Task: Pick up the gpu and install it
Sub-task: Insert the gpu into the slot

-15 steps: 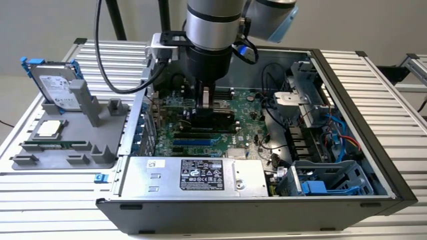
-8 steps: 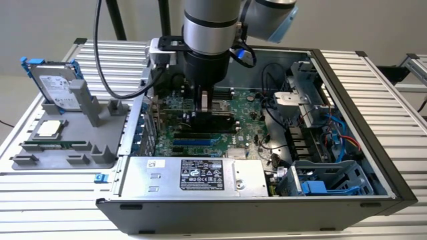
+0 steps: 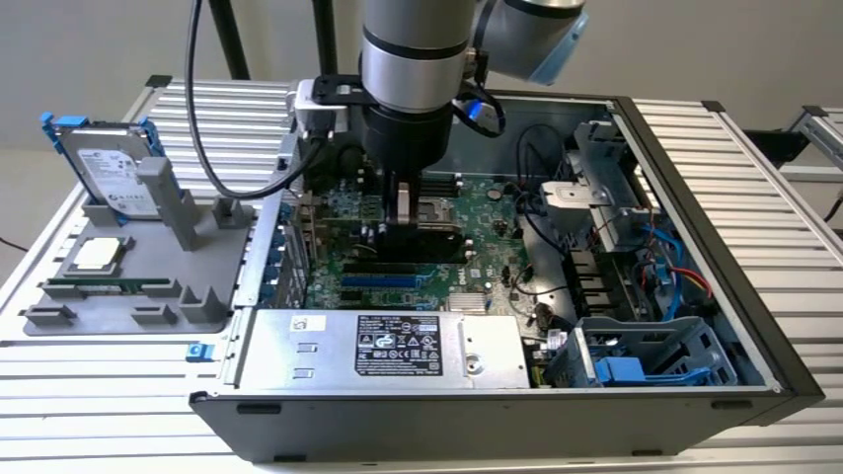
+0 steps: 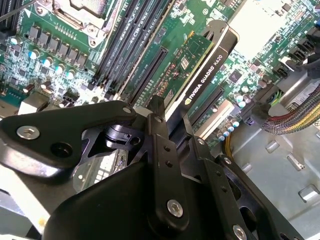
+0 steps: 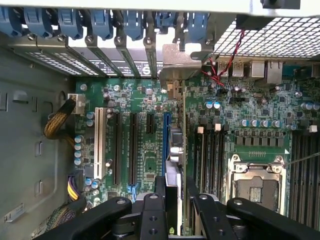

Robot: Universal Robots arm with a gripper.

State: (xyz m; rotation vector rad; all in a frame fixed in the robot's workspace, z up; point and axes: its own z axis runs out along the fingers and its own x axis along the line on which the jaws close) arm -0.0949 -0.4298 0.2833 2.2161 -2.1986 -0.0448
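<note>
1. Your black claw reaches down inside the open black computer case, which sits on the slatted metal tabletop.
2. Its two fingers are closed on the gpu, a small flat card with a green circuit board on one face, a black cooler shroud on the other and a silver end bracket. One finger presses on each flat face.
3. The gpu stands on edge between the fingers and extends past their tips over the green motherboard. In the second wrist view its black shroud faces the camera.
4. In the first wrist view the card runs just beside the long blue slot. Its silver end bracket is up at the row of rear slot covers.
5. You cannot tell from these views whether the card's lower edge sits in a slot.
6. The square silver processor socket lies on the card's other side from the blue slot.
7. Well apart from the claw, outside the case at the exterior view's left, a silver hard drive in a blue frame stands in a grey holder.
</note>
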